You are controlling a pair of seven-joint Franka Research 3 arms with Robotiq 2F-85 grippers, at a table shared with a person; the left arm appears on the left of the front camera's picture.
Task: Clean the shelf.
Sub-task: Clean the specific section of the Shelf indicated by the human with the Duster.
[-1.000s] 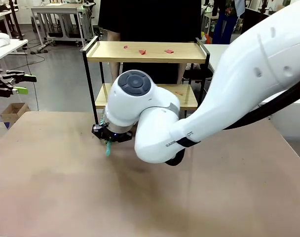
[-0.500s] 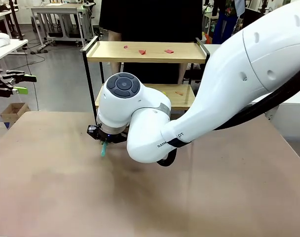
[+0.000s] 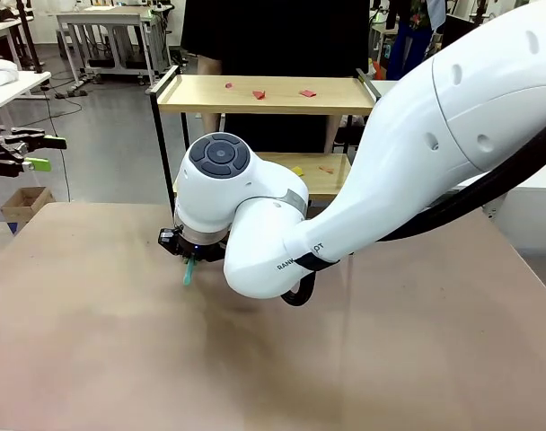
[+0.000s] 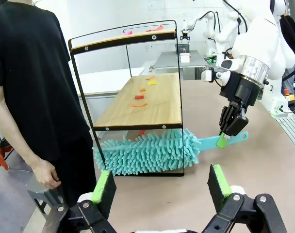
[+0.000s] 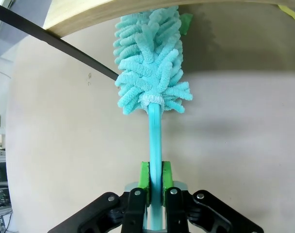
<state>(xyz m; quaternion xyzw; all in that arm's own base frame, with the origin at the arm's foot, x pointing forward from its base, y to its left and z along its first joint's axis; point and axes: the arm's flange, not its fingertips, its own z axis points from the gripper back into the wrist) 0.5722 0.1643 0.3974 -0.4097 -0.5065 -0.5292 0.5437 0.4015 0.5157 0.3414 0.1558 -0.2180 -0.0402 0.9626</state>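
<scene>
Where the brown table (image 3: 390,359) meets its far edge, the shelf (image 3: 264,94) stands upright on thin black legs, with a person (image 3: 273,36) in black close behind it. Its two light wooden boards sit one above the other. Small red scraps (image 3: 259,93) lie scattered on the top board, and the left wrist view shows more red and yellow scraps (image 4: 139,97) on the lower board.

The right arm reaches in from the right and across the middle, its wrist turned down toward the table just in front of the shelf's left end. The right claw (image 5: 155,174) is pinching the thin teal handle of a duster (image 5: 150,73), with one green pad pressed on each side of the handle. The handle runs straight away from the claw to the fluffy teal head. The head lies low under the lower board, between the legs, and seems to rest on the table. From the side, the head spans the board's short side and pokes out a little past the frame on the person's side.

The left claw (image 4: 162,183) is spread wide with nothing between its pads. It hangs off the end of the shelf, well apart from it, facing along the boards. The person's hand (image 4: 45,174) hangs loose beside the shelf, touching nothing.
</scene>
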